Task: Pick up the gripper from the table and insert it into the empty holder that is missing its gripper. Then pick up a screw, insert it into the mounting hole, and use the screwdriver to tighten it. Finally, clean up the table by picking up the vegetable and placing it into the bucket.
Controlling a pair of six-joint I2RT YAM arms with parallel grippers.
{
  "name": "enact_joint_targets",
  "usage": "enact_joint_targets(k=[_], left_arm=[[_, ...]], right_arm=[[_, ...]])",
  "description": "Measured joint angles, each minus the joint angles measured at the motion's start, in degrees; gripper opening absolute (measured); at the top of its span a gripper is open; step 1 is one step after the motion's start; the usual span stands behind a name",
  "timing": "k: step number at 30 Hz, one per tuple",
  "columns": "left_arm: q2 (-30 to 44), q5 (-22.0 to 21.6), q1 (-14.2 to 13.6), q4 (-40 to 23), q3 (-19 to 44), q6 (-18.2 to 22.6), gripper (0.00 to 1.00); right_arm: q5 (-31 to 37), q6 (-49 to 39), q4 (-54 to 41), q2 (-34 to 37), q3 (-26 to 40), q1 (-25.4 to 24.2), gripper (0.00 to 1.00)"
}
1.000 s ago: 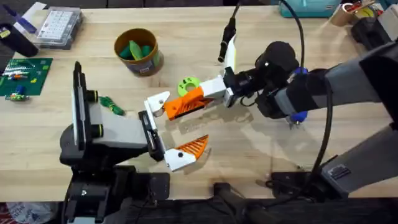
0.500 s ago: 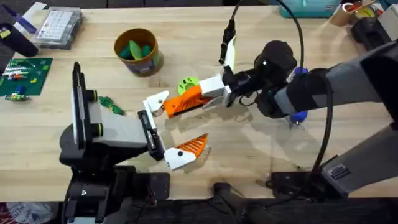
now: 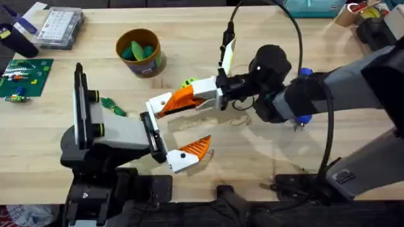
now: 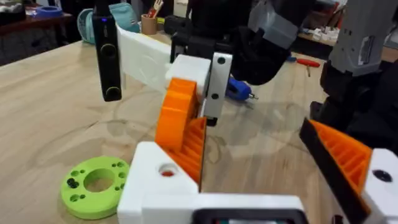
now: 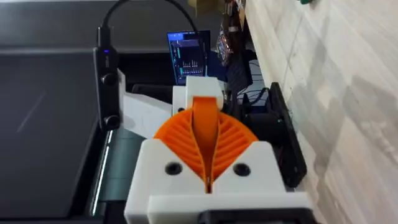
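Observation:
The gripper (image 3: 175, 101), an orange wedge with a white pointed end, is held level above the table, and my right gripper (image 3: 208, 93) is shut on its orange body. Its white end (image 4: 158, 180) touches the upper part of the black holder (image 3: 151, 133) on the grey boxy left arm. My left gripper (image 3: 182, 129) stands open, with one white-based ribbed orange finger (image 3: 189, 153) mounted on the plate's lower end. The dark green vegetable (image 3: 114, 108) lies on the table beside the left arm. The mustard-yellow bucket (image 3: 140, 62) stands at the back left with green pieces inside.
A lime-green ring (image 4: 95, 184) lies on the table under the held piece. A blue-handled tool (image 4: 239, 91) lies behind the right arm. A clear parts box (image 3: 60, 26) and a green circuit board (image 3: 25, 75) sit at the far left.
My right gripper has moved a little to the left along the orange piece, covering more of the lime-green ring. The left arm has not moved.

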Motion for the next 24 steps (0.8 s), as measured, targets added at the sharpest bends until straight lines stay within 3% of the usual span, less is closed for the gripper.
enact_joint_targets(k=[16,17,19,24], left_arm=[[0.0,-1.1,0.5,0.2,0.0,-0.2,0.986],[0.0,-1.2,0.5,0.2,0.0,-0.2,0.986],[0.0,-1.1,0.5,0.2,0.0,0.1,0.986],[0.0,-1.2,0.5,0.3,0.0,0.9,0.986]], right_arm=[[4.5,-1.9,0.0,0.0,0.0,1.7,0.008],[4.6,-1.9,0.0,0.0,0.0,1.8,0.032],[4.9,-2.2,-0.5,0.0,0.0,2.0,0.211],[5.1,-2.2,0.8,0.0,0.0,2.3,0.390]])
